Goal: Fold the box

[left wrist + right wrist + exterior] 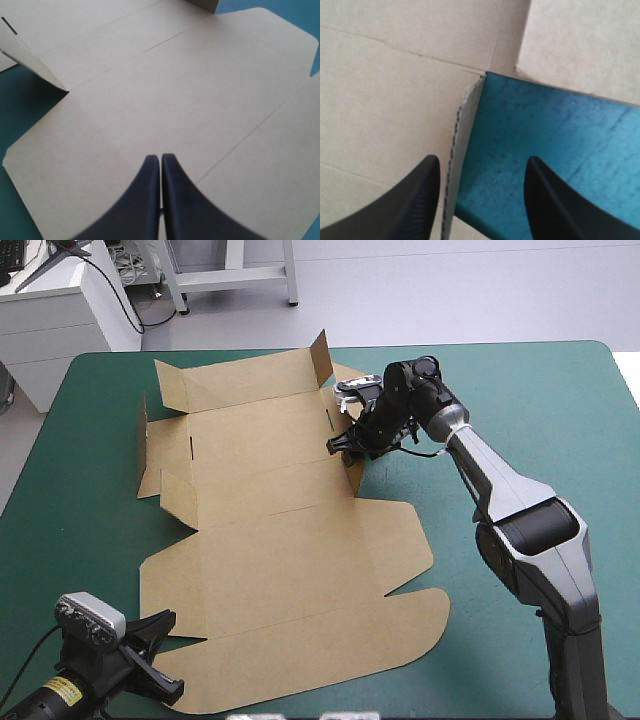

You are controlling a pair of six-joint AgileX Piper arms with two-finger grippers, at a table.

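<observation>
One brown board sheet, the box [280, 540], lies mostly flat on the teal-green cover [520, 400], far flaps [250, 380] raised; light and stiff, it should bend only at its scores; right gripper [482, 167] open astride a side flap [454, 150], a fair hold; left gripper [160, 160] closed, empty, over the near panel [200, 100].

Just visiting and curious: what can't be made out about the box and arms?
High view: whether the right jaws touch the box; their wrist hides it.
Left wrist view: whether the shut left jaws rest on it; box edges cut off.
Right wrist view: most of the box, out of frame.
</observation>
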